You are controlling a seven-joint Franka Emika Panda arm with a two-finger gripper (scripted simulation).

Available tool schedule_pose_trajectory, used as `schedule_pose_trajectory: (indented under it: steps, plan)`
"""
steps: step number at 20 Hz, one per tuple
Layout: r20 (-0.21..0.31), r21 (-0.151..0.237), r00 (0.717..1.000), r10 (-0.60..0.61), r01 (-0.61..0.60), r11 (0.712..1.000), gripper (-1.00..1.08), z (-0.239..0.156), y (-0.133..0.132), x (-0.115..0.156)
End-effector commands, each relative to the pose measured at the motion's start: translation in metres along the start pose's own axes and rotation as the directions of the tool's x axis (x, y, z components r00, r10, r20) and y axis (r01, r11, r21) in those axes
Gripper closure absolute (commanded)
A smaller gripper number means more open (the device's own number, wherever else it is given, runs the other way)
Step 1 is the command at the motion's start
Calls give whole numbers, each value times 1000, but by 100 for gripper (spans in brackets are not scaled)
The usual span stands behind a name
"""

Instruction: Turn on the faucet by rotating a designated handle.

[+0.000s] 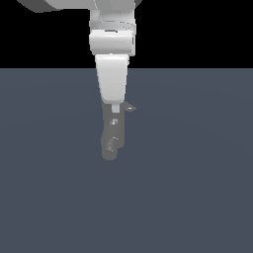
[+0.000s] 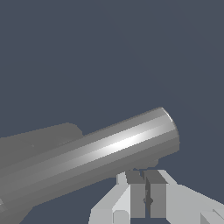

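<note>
A: Any writing or labels to read?

B: None that I can make out; every surface is plain grey or white.

A: How is the arm posed?

B: In the exterior view the white arm (image 1: 112,54) comes straight down from the top edge, and its gripper (image 1: 115,107) sits right at the top of the faucet (image 1: 111,134).

A: And the gripper?

B: In the wrist view its two fingers (image 2: 138,192) stand pressed together, nothing between them, so it is closed and empty, just beside a shiny grey cylinder of the faucet.

A: Where is the handle?

B: The handle (image 1: 129,107) sticks out from the faucet's top toward the exterior view's right, near the gripper. The faucet stands mid-scene on the blue-grey bench (image 1: 197,188).
</note>
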State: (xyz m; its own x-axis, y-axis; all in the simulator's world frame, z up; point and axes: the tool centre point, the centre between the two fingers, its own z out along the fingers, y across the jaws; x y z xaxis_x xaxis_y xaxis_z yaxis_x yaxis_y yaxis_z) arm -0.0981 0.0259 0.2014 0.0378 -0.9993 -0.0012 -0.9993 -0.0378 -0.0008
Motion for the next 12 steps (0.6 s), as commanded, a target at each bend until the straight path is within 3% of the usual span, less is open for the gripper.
schedule_pose_trajectory:
  steps: [1, 4, 5, 12]
  plan:
    - [-1, -1, 1000, 27, -27, 1000, 108, 0, 1, 28]
    - [-1, -1, 1000, 27, -27, 1000, 108, 0, 1, 40]
    - [0, 0, 1000, -2, 2, 1000, 108, 0, -1, 20]
    - [-1, 0, 1000, 6, -6, 1000, 108, 0, -20, 44]
